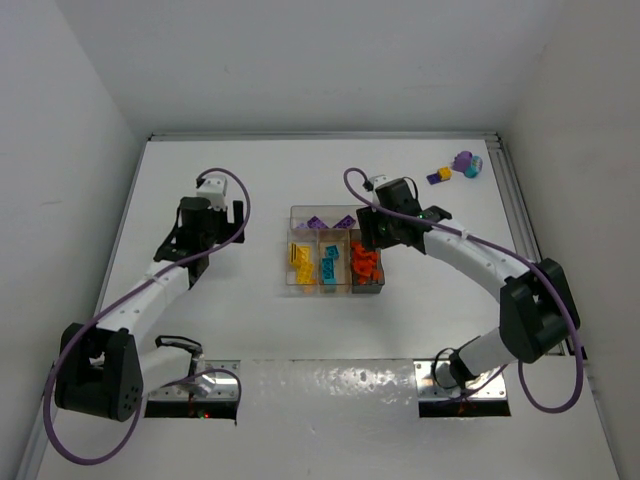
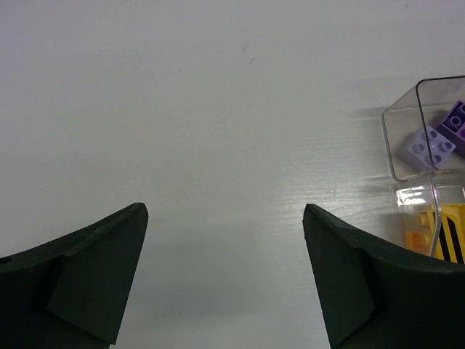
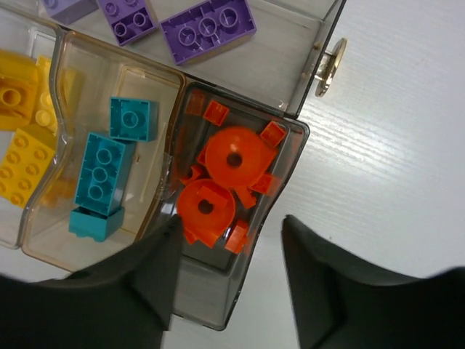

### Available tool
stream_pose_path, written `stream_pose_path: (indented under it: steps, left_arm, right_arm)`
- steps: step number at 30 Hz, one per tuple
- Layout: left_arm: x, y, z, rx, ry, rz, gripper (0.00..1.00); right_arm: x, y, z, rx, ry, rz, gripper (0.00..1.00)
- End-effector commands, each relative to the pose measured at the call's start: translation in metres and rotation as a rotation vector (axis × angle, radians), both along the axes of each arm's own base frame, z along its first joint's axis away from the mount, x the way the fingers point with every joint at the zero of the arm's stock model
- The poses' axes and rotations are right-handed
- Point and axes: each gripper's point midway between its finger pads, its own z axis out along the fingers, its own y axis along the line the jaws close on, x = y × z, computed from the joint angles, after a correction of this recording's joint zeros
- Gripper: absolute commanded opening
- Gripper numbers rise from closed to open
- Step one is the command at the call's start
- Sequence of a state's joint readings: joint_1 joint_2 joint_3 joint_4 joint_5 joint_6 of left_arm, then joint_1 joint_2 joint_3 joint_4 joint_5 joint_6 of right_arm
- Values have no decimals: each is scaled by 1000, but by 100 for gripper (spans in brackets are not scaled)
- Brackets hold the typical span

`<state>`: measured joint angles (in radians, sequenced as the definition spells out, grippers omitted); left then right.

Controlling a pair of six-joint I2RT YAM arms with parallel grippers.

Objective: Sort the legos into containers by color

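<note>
A small clear tray point(image 1: 291, 212) sits mid-table. Its wide far section holds purple legos point(image 1: 318, 222). The three narrow sections hold yellow legos point(image 1: 300, 265), teal legos point(image 1: 328, 265) and orange legos point(image 1: 365, 265). My right gripper point(image 1: 376, 240) is open and empty, hovering over the tray's right edge. In the right wrist view point(image 3: 231, 219) its jaws straddle the outer wall of the orange section, above round orange pieces point(image 3: 234, 156). My left gripper point(image 1: 235, 220) is open and empty over bare table left of the tray point(image 2: 407, 109); it also shows in the left wrist view point(image 2: 225, 207).
Loose pieces lie at the far right: a yellow brick point(image 1: 444, 173), a dark purple brick point(image 1: 434, 179) and a purple-and-teal round piece point(image 1: 466, 162). A brass latch point(image 3: 330, 65) sticks out from the tray's right wall. White walls enclose the table.
</note>
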<state>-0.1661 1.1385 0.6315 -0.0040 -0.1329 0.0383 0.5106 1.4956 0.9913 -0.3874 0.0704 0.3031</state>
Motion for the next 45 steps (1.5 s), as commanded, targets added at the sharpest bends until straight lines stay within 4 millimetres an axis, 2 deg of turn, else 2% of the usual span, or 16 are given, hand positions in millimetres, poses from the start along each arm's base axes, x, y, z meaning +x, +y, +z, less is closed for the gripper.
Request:
stream_pose_path:
  steps: [1,5,6,7,9,11,12,14,15,17,18,19,20,24,33,45]
  left_arm:
    - [3,0,12,-32,-47,3,86]
    - [2,0,11,-32,-52,5,86]
    - [2,1,9,-32,-47,7,86]
    - [1,1,9,-30,-47,9,86]
    - [0,2,8,-27,-49,13,86]
    - [-1,3,6,-25,-45,16,86]
    - [-2,3,4,-24,-42,16,86]
    - [-2,3,2,-23,-39,15,86]
    - [-2,3,2,-23,-39,14,86]
    - [-2,3,2,-20,-37,12,86]
    - [-2,4,0,-18,-32,15,86]
    - [-1,4,2,-17,-30,16,86]
    - [0,4,2,-14,-28,20,86]
    - [6,5,1,-3,13,26,86]
    - [16,4,-2,8,110,27,86]
    - [28,13,2,64,111,52,86]
  right_arm:
    - [11,5,18,29,-47,-15,61]
    - [22,-7,33,-26,-91,-61,58]
    - [28,-9,44,-30,-114,-78,51]
    - [33,-12,50,-38,-129,-96,27]
    - [51,-32,71,-43,-172,-198,3]
    - [75,-59,92,8,-203,-314,0]
    - [85,-70,96,33,-208,-357,2]
    - [112,-112,92,53,-208,-478,33]
    - [127,-121,98,72,-230,-489,41]
    - [150,-156,62,23,-152,-531,53]
    - [166,-166,70,5,-156,-546,54]
    - [177,-185,32,-58,-74,-565,55]
    - [200,-194,46,-72,-114,-575,56]
    - [245,-235,-2,-195,-85,-591,64]
    - [286,-268,-38,-173,-166,-617,63]
    - [291,-255,-70,-144,-156,-408,61]
